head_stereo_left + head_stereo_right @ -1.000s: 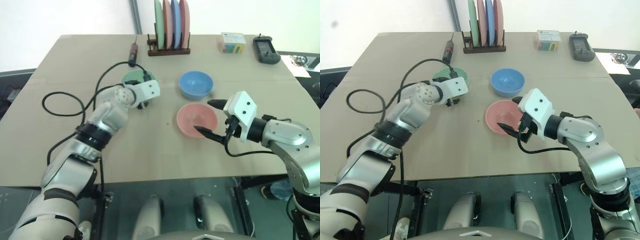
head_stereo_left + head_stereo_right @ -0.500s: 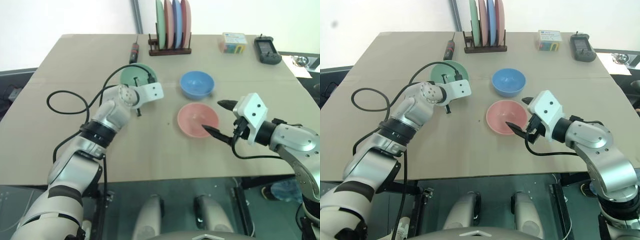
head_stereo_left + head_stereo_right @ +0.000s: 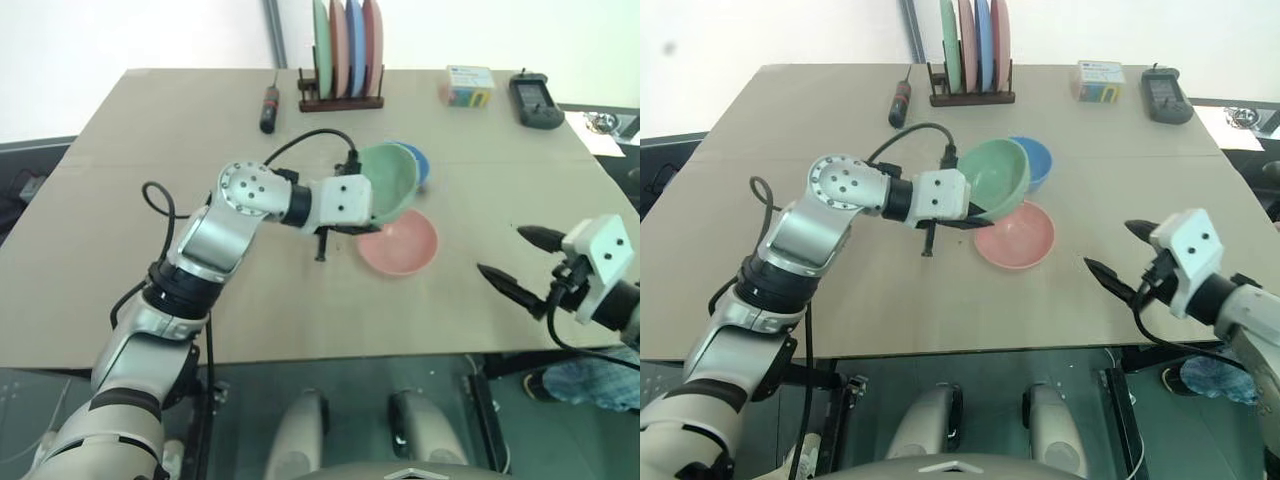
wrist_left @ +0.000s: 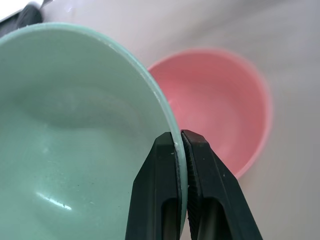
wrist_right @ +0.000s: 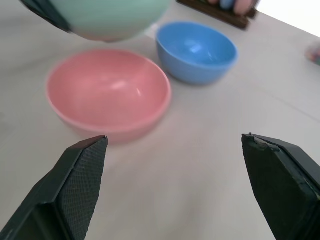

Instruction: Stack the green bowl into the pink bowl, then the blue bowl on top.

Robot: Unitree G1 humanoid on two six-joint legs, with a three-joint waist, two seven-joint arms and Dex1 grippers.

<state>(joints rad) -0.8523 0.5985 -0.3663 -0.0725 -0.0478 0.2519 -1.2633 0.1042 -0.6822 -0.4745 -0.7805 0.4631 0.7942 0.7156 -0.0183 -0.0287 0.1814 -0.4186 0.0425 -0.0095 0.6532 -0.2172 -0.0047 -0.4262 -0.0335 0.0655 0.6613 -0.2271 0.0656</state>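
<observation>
Head stereo eyes look down over the tan table, both wrist cameras peering close at its round salmon-pink plastic bowl (image 3: 398, 243), common to every view.

Tan table (image 3: 120, 200) bearing pink bowl (image 3: 400, 245), blue bowl (image 3: 417, 160), plate rack (image 3: 341, 100), screwdriver (image 3: 268, 105), perhaps a handset (image 3: 531, 98).

The green bowl (image 3: 385, 180) is a small, round, pale mint-green plastic bowl, plain and smooth. It is raised off the table and tilted steeply, its opening turned sideways; its rim is pinched between two black fingers (image 4: 197, 190). It hangs partly over the pink bowl's far edge.

The pink bowl (image 3: 403, 243) is salmon-pink, same size, upright and empty on the table.

The blue bowl (image 5: 196, 50) is sky-blue, upright, empty, standing just beyond the pink bowl, close beside it. From the head views, the green bowl hides most of it.
</observation>
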